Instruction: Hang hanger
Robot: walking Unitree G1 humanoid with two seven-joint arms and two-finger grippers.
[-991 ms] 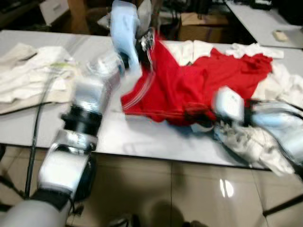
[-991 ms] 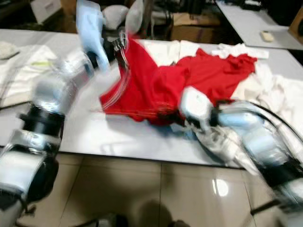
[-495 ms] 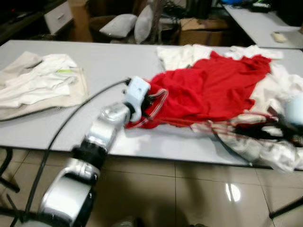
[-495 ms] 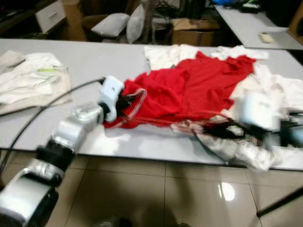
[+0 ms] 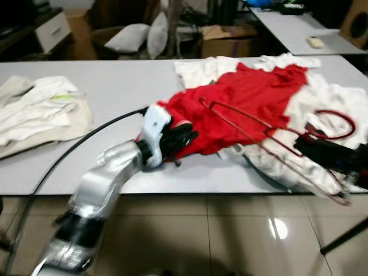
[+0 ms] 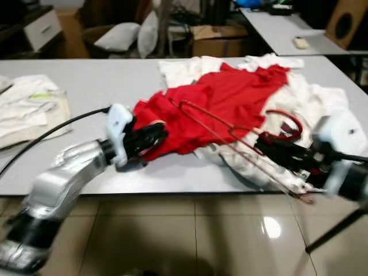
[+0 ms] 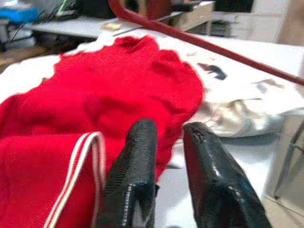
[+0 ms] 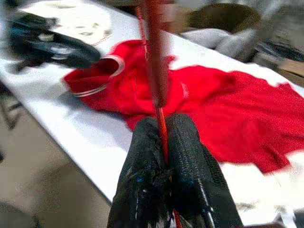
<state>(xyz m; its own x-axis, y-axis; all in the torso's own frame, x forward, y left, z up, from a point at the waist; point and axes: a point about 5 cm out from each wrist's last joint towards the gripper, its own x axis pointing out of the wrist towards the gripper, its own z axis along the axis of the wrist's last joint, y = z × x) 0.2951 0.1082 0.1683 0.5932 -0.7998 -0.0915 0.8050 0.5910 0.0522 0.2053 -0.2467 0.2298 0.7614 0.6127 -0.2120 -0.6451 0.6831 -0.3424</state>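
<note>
Pinching a thin red wire between its two black fingers, the right gripper point(image 8: 164, 156) holds the red hanger point(image 5: 270, 135) near the base of its hook. Its fingers are closed tight on the wire. From there the frame reaches out over the red garment point(image 5: 241, 106), toward ten o'clock of the gripper, and the hook curls over the white clothes at about two o'clock.

The left gripper point(image 7: 166, 142) rests at the garment's striped hem point(image 7: 95, 161), at about eight o'clock of the cloth. Its fingers stand narrowly apart with nothing between them, though motion blur makes this hard to be sure of.

The garment lies crumpled on the grey table point(image 5: 115, 86), over a heap of white clothes point(image 5: 322, 98). A second pale pile point(image 5: 40, 112) sits at nine o'clock.

To do this step well, I would judge the right gripper should keep the hanger level while the left opens the neck or hem, so that a shoulder of the frame slips inside rather than snagging the folds.

The head views show the whole frame and both arms. The right wrist view shows the grip on the wire itself.
</note>
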